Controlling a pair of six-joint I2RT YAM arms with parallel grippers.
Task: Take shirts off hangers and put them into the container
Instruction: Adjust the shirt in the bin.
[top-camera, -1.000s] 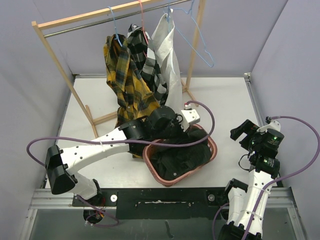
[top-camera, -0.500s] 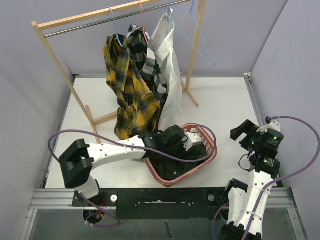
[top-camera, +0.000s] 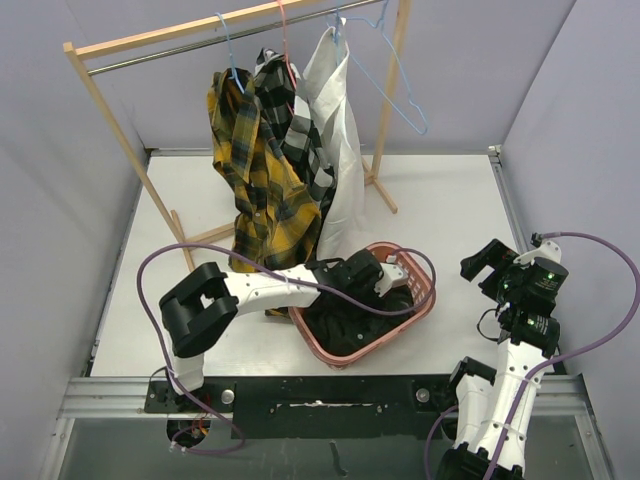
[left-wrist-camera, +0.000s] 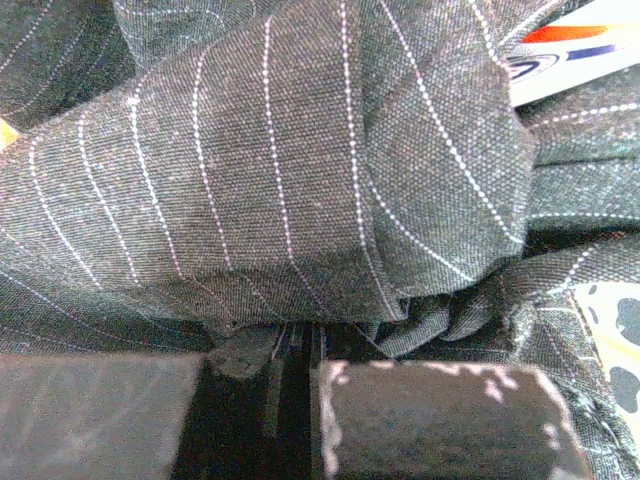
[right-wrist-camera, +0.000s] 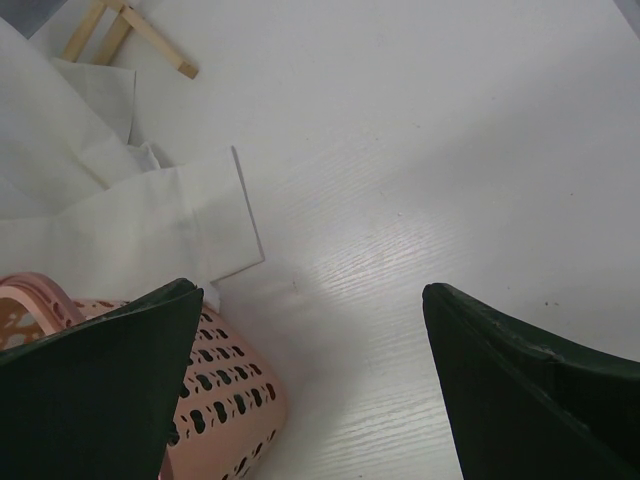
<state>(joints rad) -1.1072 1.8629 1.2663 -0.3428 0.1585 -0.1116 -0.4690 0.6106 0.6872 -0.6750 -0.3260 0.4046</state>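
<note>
Three shirts hang lengthwise straight down off the rail: yellow plaid shirt (top-camera: 252, 180), check shirt (top-camera: 292, 135), white shirt (top-camera: 338, 130). The pink basket (top-camera: 418, 310) sits in front of them on the table, long axis slanting near-left to far-right. The black shirt (top-camera: 350, 322) is bunched inside, no clear direction. The left gripper (left-wrist-camera: 298, 360) is pinched closed and pressed into it. The right gripper (right-wrist-camera: 310, 290) is spread wide over bare table.

Both the left arm (top-camera: 260, 288) and the right arm (top-camera: 510, 375) are showing white shells joined by chunky black joint housings. A purple cable (top-camera: 145, 290) is trailing off each. A green light (top-camera: 546, 268) is glowing on the right wrist. The right end effector (right-wrist-camera: 310, 290) is showing dark, wedge-shaped fingers (right-wrist-camera: 90, 390).
</note>
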